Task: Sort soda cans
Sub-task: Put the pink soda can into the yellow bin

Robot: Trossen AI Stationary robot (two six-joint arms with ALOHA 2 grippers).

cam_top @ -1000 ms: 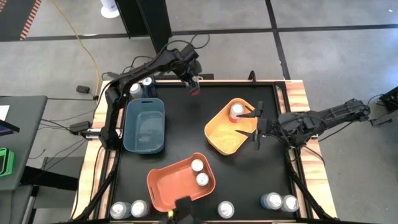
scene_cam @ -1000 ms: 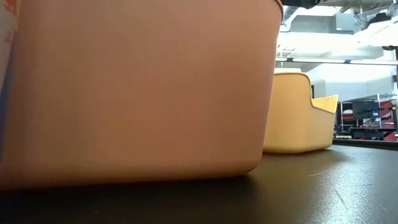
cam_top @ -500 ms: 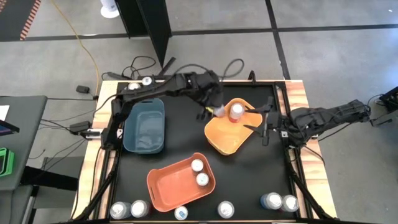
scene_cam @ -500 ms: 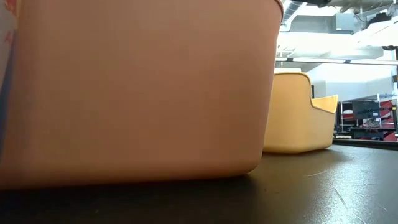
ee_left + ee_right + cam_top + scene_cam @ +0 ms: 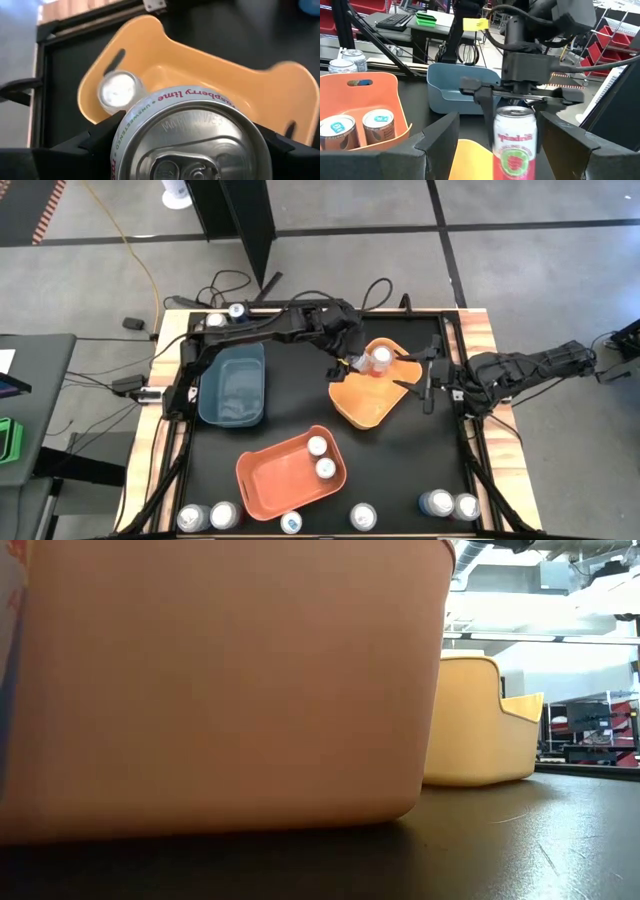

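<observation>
Left gripper (image 5: 520,97) pinched raspberry can (image 5: 192,137) over yellow bin (image 5: 352,402), beside matching can (image 5: 381,358); right gripper (image 5: 418,375), fingers spread, waited at bin's 3 o'clock.

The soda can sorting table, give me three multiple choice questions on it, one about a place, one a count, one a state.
1. The left gripper holds its can over which bin?
A. blue bin
B. yellow bin
C. orange bin

2. How many cans stand in the orange bin?
A. none
B. two
C. four

3. The right gripper is:
A. open and empty
B. shut on a can
C. out of sight

Answers: 1 B, the yellow bin lies right below the held can. 2 B, two silver tops show inside. 3 A, its fingers stand apart with nothing between them.
</observation>
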